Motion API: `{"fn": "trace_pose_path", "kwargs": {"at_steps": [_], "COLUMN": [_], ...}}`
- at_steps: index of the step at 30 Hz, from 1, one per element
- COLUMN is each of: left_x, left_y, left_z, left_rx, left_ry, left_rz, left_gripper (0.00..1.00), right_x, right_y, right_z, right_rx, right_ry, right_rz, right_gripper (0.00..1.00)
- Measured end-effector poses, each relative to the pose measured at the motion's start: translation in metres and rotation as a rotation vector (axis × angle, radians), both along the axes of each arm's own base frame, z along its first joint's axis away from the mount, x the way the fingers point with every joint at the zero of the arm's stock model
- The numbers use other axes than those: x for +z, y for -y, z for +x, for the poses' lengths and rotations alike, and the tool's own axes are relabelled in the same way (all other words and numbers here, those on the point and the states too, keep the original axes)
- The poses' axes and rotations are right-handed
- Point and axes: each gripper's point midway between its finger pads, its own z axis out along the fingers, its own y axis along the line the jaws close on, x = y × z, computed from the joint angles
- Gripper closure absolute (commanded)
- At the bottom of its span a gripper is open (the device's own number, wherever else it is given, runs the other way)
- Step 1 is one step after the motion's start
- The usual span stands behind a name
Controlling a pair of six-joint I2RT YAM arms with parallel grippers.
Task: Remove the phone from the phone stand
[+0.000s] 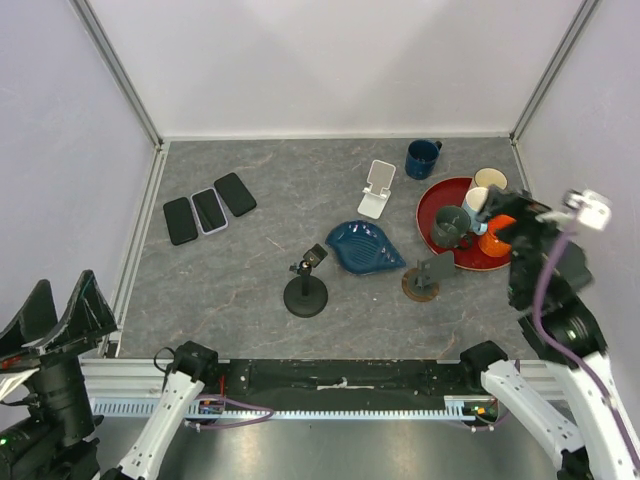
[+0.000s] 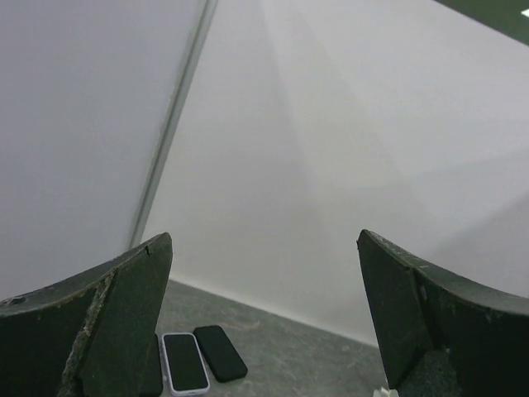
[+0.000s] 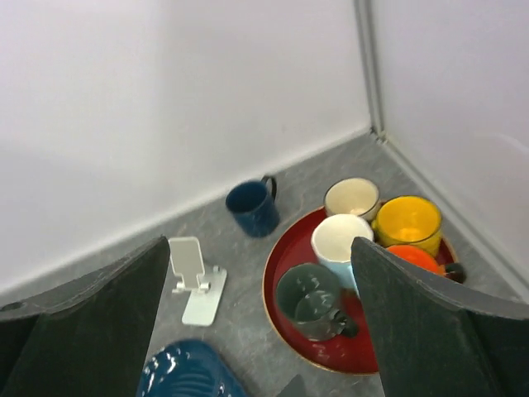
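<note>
Left gripper (image 2: pixel 260 240): jaws spread wide, nothing between them, raised at the near left corner.
Right gripper (image 3: pixel 256 244): equally wide and empty, hanging over the red tray (image 1: pixel 438 195) of cups (image 3: pixel 340 240) at the right.
Phones (image 1: pixel 209 210): three lying flat, far left (none on the white phone stand (image 1: pixel 378 188), which looks bare).
Risk: a low swing of the right gripper could topple cups or the light stand.
</note>
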Motion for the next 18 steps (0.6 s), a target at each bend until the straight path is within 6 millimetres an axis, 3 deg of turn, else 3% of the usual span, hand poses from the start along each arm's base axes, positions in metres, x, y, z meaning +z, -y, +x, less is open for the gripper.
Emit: {"fn": "trace_pose_path", "kwargs": {"at_steps": [4,8,18], "left_x": [0.002,-0.001,-0.003], "left_y": [-0.01,-0.009,-0.004], "left_z": [-0.005,0.006,0.018], "left_rx": [0.054,0.079,0.079], "left_ry": [0.043,0.038,0.053], "left_rz": [-0.009,0.006,0.006], "left_gripper": [0.0,0.0,0.0], "right_x": [0.033,0.035,0.012], "right_y": [0.036,0.062,0.08], "right_z": [-0.049,-0.081,-0.094], "right_rx": [-0.088,-0.171,-0.256], "right_ry": [0.155,0.216,0.2], "right_rz": [0.018,0.004,-0.043], "right_gripper": [0.02,0.02,0.02]}}
